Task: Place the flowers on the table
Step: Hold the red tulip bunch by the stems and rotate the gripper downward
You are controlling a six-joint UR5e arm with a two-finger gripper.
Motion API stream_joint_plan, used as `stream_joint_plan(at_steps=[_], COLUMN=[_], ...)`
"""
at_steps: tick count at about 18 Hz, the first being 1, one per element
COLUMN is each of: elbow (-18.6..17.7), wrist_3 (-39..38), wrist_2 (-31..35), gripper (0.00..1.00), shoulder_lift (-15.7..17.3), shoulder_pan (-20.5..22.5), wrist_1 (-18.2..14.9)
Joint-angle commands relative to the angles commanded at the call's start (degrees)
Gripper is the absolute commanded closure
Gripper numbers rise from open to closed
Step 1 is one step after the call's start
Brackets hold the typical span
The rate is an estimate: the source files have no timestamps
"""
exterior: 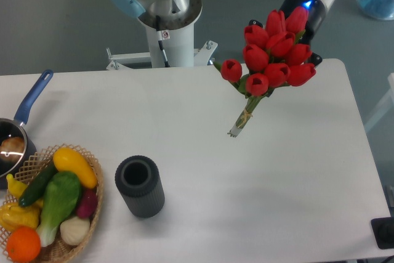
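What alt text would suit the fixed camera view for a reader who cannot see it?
A robot arm's gripper holds a bunch of red tulips above the right side of a white table, stems pointing down. At the left sit a dark ribbed vase, a vegetable basket and a blue-handled pot.

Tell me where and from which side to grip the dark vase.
Grip the vase by its ribbed wall just below the open rim, coming from above and from the right. It stands upright, and the table to its right is bare, while the basket sits close on its left. The ribs should help the pincer hold, though its fingers are hidden behind the flowers.
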Motion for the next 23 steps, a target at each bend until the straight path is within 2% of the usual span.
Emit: stream_joint_plan(at_steps=[2,9,13,19,21,23], elbow=[-1.4,-1.49,-1.58,-1.67,-1.84,-1.85], wrist_3=[0.44,-0.53,-1.31,-2.64,-3.34,-3.43], wrist_2=[0.09,0.52,9.21,10.63,15.88,20.02], gripper=[0.55,0.55,0.55,0.55,0.55,0.55], shoulder_lift=[0.87,2.19,4.39,5.62,7.37,7.65], shoulder_pan=[0.0,0.88,0.18,0.09,-0.09,-1.31], wrist_1=[0.18,0.09,0.0,-0.26,-0.53,-0.53])
